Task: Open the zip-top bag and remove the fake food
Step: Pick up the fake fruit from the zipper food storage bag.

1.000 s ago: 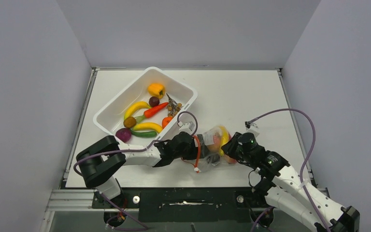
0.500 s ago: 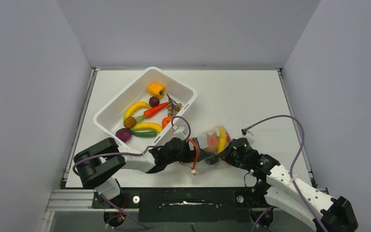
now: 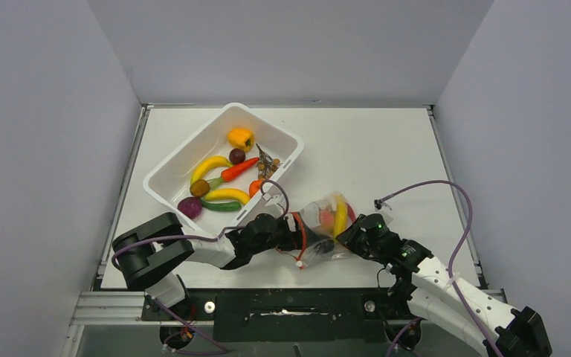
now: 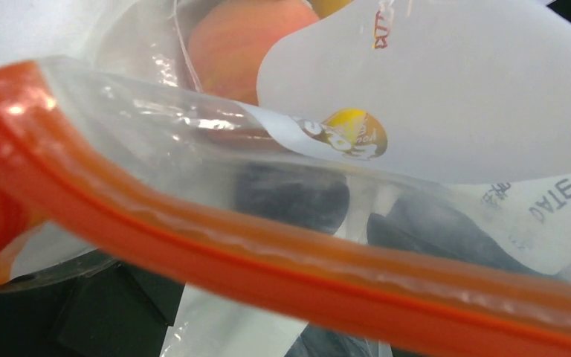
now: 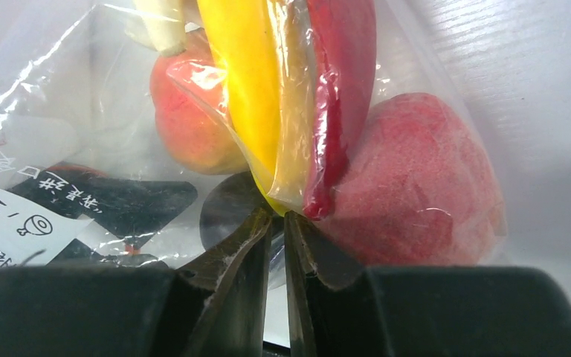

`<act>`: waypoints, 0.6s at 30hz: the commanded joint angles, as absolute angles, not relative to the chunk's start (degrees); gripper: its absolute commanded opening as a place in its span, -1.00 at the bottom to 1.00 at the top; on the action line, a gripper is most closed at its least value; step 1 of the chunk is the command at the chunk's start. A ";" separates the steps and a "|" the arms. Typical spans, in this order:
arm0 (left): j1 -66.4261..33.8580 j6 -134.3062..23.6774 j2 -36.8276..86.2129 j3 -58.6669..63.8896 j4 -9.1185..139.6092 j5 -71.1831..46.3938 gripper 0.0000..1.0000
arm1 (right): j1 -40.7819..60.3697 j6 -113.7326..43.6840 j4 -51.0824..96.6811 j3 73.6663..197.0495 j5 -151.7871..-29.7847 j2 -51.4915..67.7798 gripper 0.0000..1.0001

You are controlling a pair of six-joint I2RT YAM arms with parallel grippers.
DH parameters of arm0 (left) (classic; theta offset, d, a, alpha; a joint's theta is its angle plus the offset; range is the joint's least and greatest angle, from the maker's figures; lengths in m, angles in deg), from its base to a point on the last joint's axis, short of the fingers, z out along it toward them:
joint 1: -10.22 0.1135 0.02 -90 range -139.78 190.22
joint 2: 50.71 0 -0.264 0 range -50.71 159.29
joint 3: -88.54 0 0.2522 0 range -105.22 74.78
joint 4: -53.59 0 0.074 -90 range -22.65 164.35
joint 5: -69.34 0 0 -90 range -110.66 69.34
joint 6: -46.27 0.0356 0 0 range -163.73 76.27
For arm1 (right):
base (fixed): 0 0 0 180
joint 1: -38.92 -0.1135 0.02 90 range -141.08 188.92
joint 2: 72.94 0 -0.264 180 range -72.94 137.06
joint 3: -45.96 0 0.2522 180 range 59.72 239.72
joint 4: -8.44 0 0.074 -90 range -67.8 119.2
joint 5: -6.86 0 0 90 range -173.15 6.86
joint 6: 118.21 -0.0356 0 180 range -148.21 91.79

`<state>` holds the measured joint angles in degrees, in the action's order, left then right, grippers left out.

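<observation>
**Zip-top bag** [image 3: 326, 223]: lies crumpled on the counter [image 3: 386, 141], a little right of centre and near the front edge, stretched between the two grippers. Its orange zip strip [image 4: 268, 260] curves at the end beside the left gripper [image 3: 297, 233] and fills that wrist's view from corner to corner.

**Left gripper:** pressed against the strip end of the bag. Its fingers are hidden, so I cannot tell whether it is open or closed.

**Right gripper** [image 5: 276, 223]: at the opposite end, jaws drawn almost together and pinching a fold of the bag's film.

**Fake food, all inside the bag:** a yellow banana [image 5: 242, 89] beside a red chili [image 5: 342, 89], with a peach [image 5: 416, 186] at the side nearest the right edge. There is a second peach-coloured fruit [image 5: 189, 126] and a dark plum [image 5: 227, 204] behind the pinched film.

**Change over the last second:** bag and both grippers have drifted slightly toward the left edge and the front edge. The right arm sits lower and its cable loop has dropped. Almost nothing has changed in the last half second.

**Room:** the front edge is close by. The white tub [image 3: 165, 178] of other toy produce stands toward the far-left corner, near the left arm. Bare counter stretches to the far-right corner and the right edge.
</observation>
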<state>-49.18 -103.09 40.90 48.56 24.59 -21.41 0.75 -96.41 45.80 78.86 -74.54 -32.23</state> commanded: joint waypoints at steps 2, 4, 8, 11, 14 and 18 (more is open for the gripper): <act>-48.58 -103.24 41.61 42.15 30.02 -20.04 0.68 | 1.22 -96.18 43.29 78.13 -73.40 -31.10 -0.68; -48.58 -103.32 42.84 39.84 33.55 -19.65 0.63 | 1.34 -95.56 41.49 77.84 -74.74 -30.05 -0.68; -48.74 -102.47 44.92 34.96 40.29 -19.48 0.51 | 1.46 -94.40 38.80 78.02 -77.03 -26.67 -0.69; -48.76 -102.21 45.87 33.24 43.76 -19.56 0.40 | 1.58 -93.23 38.13 78.73 -78.24 -24.40 -0.69; -48.85 -102.29 46.38 32.49 45.08 -19.66 0.39 | 1.66 -92.38 37.80 79.22 -78.94 -23.32 -0.70; -48.93 -101.84 46.87 31.53 47.05 -19.28 0.39 | 1.82 -92.27 37.06 79.15 -79.43 -23.38 -0.70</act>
<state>-48.94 -102.96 46.15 34.51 44.69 -20.14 1.16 -93.49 38.24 78.40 -78.76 -23.55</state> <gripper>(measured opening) 0.695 0.152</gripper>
